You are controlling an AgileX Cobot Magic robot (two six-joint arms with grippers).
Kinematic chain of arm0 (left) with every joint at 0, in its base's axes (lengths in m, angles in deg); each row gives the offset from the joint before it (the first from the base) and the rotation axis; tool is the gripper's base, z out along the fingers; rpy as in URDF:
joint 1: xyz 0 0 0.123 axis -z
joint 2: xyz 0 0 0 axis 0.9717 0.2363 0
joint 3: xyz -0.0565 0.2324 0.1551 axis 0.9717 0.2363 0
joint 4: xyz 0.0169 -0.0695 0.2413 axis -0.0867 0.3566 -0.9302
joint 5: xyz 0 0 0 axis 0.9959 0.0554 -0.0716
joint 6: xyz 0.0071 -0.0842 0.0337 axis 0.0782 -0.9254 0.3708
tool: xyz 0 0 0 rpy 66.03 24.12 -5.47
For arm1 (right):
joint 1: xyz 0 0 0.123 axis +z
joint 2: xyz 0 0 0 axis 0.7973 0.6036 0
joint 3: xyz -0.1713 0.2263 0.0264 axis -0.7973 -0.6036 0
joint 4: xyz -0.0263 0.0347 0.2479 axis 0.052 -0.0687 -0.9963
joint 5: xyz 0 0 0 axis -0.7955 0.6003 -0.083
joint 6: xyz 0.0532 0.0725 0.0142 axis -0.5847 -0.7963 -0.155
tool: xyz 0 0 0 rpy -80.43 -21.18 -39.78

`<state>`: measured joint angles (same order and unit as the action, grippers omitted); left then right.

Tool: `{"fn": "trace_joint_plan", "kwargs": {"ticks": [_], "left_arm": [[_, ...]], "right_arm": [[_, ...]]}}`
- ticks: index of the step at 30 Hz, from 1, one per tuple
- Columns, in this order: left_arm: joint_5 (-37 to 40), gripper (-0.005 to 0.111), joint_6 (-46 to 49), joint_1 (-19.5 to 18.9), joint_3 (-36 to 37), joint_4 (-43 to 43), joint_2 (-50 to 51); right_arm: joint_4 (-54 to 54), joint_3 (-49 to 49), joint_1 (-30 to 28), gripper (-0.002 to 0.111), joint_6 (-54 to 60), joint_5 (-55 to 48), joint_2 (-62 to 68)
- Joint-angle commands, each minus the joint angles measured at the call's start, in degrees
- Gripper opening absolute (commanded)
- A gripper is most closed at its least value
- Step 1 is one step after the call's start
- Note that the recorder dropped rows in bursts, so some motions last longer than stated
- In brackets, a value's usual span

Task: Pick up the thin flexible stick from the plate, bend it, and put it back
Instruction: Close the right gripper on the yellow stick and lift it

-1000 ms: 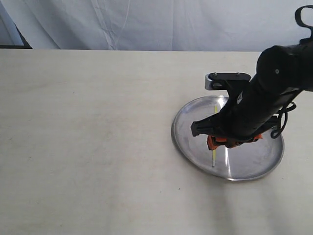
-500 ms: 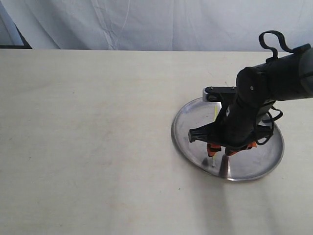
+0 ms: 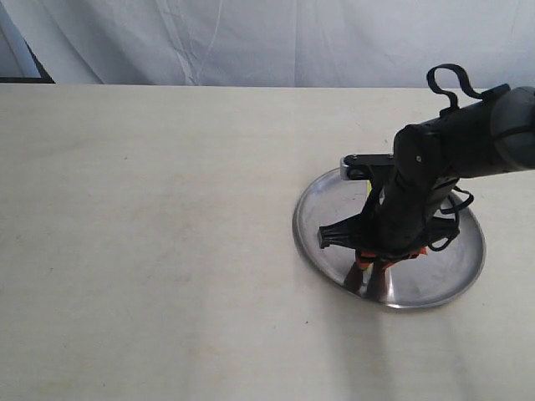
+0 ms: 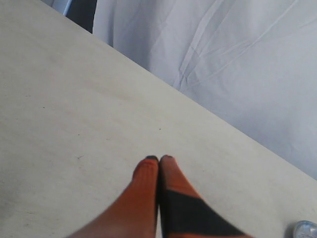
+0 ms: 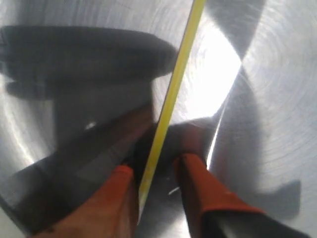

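Note:
The plate [image 3: 456, 266], a shiny silver dish, lies on the table's right side. On it lies the thin flexible stick [image 5: 171, 99], a bright yellow strand; only a short piece of the stick [image 3: 370, 193] shows past the arm in the exterior view. My right gripper [image 5: 156, 166] is down at the plate surface and open, its orange fingers on either side of the stick's near end, one finger close against it. From outside, the right gripper [image 3: 369, 274] stands over the plate's near part. My left gripper [image 4: 159, 158] is shut with nothing in it, above bare table.
The pale tabletop [image 3: 150, 217] stretches left of the plate. A white cloth backdrop [image 3: 276, 42] hangs behind the table's far edge. The right arm's black body [image 3: 435, 167] covers the plate's middle. The left arm is out of the exterior view.
The right arm has dropped and drawn in over the plate. Its orange fingertips moved down to the plate's near part, around the stick.

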<state>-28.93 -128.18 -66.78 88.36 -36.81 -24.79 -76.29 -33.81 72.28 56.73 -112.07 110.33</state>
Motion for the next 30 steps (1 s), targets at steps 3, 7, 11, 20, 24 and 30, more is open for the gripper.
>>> {"fn": "trace_joint_plan", "kwargs": {"ticks": [3,7,11,20,24,30], "left_arm": [[-0.32,0.0,0.07,0.37,0.28,-0.54,-0.38],[-0.32,0.0,0.07,0.37,0.28,-0.54,-0.38],[-0.32,0.0,0.07,0.37,0.28,-0.54,-0.38],[-0.32,0.0,0.07,0.37,0.28,-0.54,-0.38],[-0.32,0.0,0.07,0.37,0.28,-0.54,-0.38],[-0.32,0.0,0.07,0.37,0.28,-0.54,-0.38]], "right_arm": [[2.7,-0.25,0.02,0.028,0.2,-0.22,2.76],[3.11,-0.25,0.02,0.002,0.34,0.04,2.7],[3.11,-0.25,0.02,-0.001,0.57,-1.21,2.39],[3.63,-0.37,0.02,-0.001,4.55,-3.64,-11.71],[3.56,-0.58,0.02,-0.001,4.65,-7.39,-16.62],[2.61,-7.94,0.02,-0.001,4.66,-7.13,-28.52]]}}
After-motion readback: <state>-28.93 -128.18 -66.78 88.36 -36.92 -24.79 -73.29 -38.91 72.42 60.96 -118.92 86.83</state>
